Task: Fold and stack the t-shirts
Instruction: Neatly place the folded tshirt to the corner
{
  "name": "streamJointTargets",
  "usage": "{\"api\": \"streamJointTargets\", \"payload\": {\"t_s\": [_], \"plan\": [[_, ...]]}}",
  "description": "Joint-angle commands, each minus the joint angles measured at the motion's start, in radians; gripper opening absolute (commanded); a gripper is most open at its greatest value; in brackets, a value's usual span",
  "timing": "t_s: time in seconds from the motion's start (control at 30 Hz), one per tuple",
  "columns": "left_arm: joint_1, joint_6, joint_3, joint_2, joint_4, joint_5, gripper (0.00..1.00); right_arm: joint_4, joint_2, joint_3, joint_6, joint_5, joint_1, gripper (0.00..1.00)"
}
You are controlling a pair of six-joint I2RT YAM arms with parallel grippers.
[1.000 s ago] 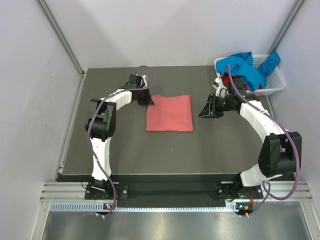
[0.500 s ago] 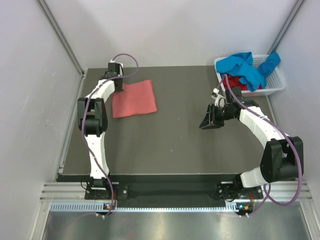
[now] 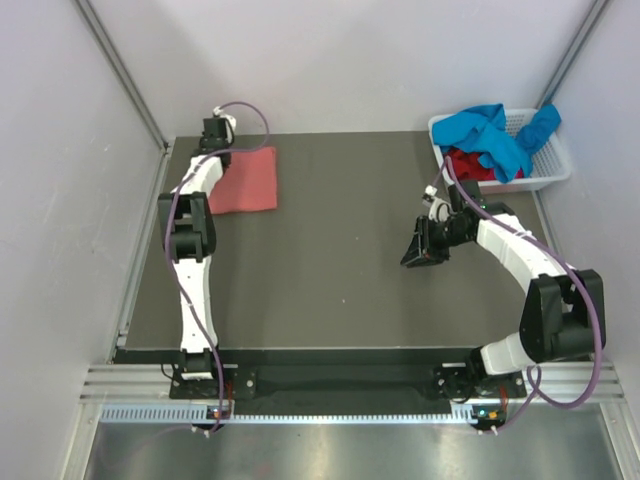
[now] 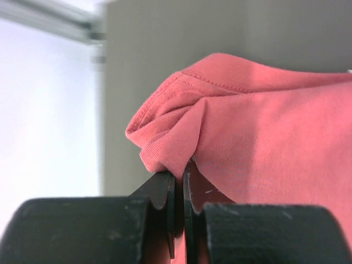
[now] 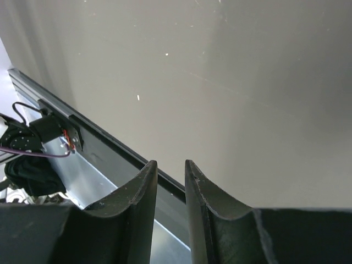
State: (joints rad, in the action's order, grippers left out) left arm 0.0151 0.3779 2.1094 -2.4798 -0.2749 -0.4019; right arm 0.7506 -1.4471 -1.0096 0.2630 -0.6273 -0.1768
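Three shirts: one pink shirt (image 3: pixel 247 180), one blue shirt (image 3: pixel 488 135), one red shirt (image 3: pixel 468 166); all are soft plain cloth.
Pink shirt shape: folded into a flat, nearly square pad with a stitched hem; the pinched corner is bunched up in wrinkles.
Pink shirt place: lying on the counter (image 3: pixel 330 290) at its far left corner.
Blue and red shirts: crumpled in the basket (image 3: pixel 553 170); the blue one hangs over the rim and the red one lies under it.
Basket: one, white hard plastic with slots, at the far right corner.
Counter: one, dark grey, smooth and dull.
Pincers: two, both black.
Left pincer (image 4: pixel 179 179): fingers pressed together, pinching the pink shirt's corner.
Right pincer (image 3: pixel 418 250): curved fingers a small gap apart, holding nothing, over bare counter right of the middle.
Change: a second ago the pink shirt lay in the middle of the counter; now it is at the far left with the left pincer. The right pincer has moved only a little.
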Motion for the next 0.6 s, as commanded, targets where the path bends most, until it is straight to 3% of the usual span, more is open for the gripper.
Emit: {"api": "streamJointTargets", "payload": {"t_s": [0.0, 0.57], "plan": [[0.066, 0.084, 0.058, 0.012, 0.185, -0.115, 0.0, 0.019, -0.03, -0.027, -0.01, 0.005, -0.015, 0.27], [0.1, 0.151, 0.13, -0.096, 0.379, 0.02, 0.0, 0.047, -0.136, -0.106, -0.044, -0.008, -0.016, 0.24]]}}
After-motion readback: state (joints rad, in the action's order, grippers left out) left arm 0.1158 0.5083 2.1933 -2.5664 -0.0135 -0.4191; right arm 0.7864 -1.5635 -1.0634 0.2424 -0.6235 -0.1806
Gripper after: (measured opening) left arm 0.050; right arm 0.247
